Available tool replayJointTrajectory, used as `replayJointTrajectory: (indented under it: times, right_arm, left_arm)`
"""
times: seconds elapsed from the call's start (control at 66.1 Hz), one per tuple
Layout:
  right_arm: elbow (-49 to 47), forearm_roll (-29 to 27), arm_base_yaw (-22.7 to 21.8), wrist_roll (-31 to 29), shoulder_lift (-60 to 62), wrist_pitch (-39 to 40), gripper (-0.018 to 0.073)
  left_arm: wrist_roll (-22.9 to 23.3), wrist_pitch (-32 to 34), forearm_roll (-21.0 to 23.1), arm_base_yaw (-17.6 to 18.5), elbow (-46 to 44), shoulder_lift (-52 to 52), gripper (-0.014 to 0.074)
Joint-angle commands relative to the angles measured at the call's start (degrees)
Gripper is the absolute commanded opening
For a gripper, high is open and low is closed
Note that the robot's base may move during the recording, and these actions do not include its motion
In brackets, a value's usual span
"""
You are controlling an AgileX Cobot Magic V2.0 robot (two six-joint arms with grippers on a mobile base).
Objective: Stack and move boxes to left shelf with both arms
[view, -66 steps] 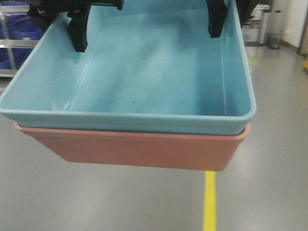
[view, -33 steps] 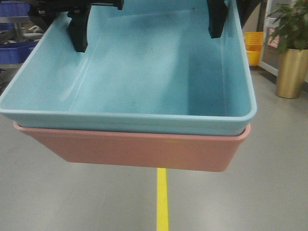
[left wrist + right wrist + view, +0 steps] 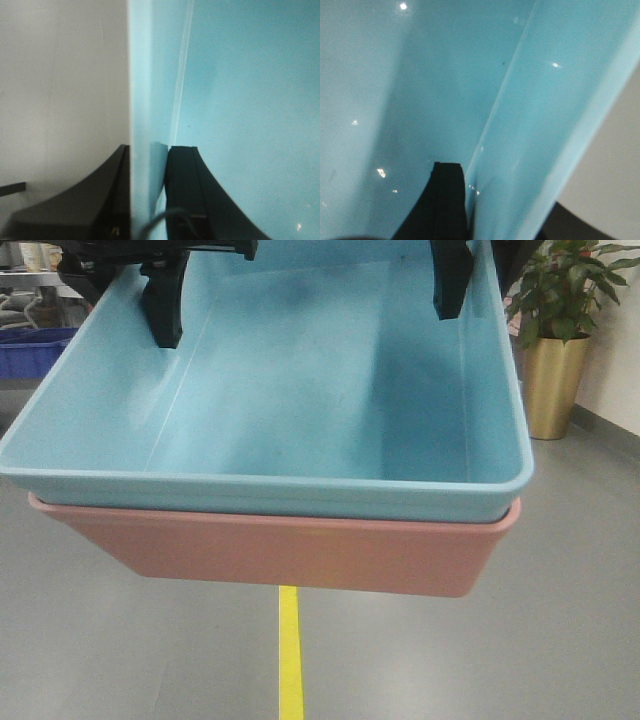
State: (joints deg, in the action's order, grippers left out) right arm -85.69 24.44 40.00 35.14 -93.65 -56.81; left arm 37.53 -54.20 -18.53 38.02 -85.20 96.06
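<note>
The blue bin (image 3: 300,390), nested in the pink bin (image 3: 300,555), hangs above the floor (image 3: 120,660), its long axis seemingly pointing forward. The left fingers (image 3: 185,195) pinch its left wall and the right fingers (image 3: 445,200) its right wall. The front and wrist views show each pinch, and only the front view shows the nesting. No view clearly shows the shelf.

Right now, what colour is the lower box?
Lower box: salmon pink, best in exterior front-facing view.
</note>
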Motion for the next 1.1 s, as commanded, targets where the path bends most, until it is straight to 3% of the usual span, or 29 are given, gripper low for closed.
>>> replayJointTrajectory:
  times: [0.0, 1.089]
  right_arm:
    - [-2.82, -5.57, 1.95, -1.13, 2.25, 13.13, 0.0056]
    - [-2.82, -5.52, 1.95, -1.13, 2.25, 12.97, 0.0056]
  left_arm:
    - [1.05, 13.46, 4.63, 2.6, -3.4, -2.96, -0.0004]
    - [1.05, 13.46, 4.63, 2.6, -3.4, -2.96, -0.0004]
